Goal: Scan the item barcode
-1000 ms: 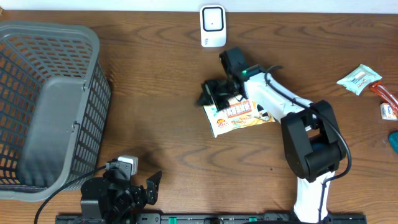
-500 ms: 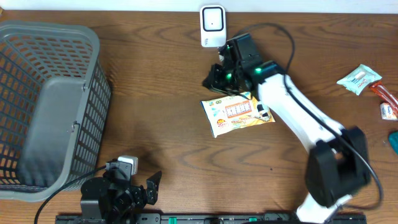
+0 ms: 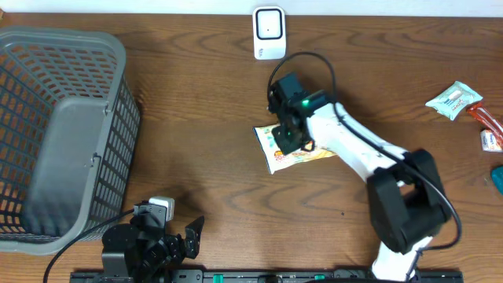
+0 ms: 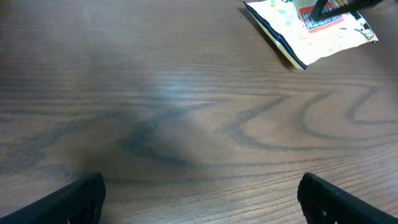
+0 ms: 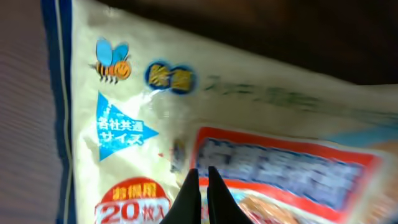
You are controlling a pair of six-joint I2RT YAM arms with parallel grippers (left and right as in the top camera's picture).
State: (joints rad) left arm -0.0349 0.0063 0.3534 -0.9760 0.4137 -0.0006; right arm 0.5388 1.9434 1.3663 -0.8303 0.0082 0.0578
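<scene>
A cream packet of wet wipes with red print lies flat on the wooden table near the middle. My right gripper [image 3: 288, 140] hangs over its left part, jaws shut with nothing between them. In the right wrist view the shut gripper [image 5: 203, 173] points at the packet's printed face [image 5: 130, 130], close to or touching it. No barcode shows on this face. A white scanner [image 3: 269, 33] stands at the table's far edge, behind the packet. My left gripper [image 4: 202, 202] stays open low over bare wood at the near edge, with the packet [image 4: 311, 28] far ahead to its right.
A large grey mesh basket [image 3: 118, 49] fills the left side of the table. At the far right edge lie a white-green sachet [image 3: 454, 101], a red-white item [image 3: 491, 134] and a teal object [image 3: 498, 177].
My right arm rose from the packet toward the scanner, then came back down over the packet's left part. The packet stayed on the table. The left arm has not moved.
</scene>
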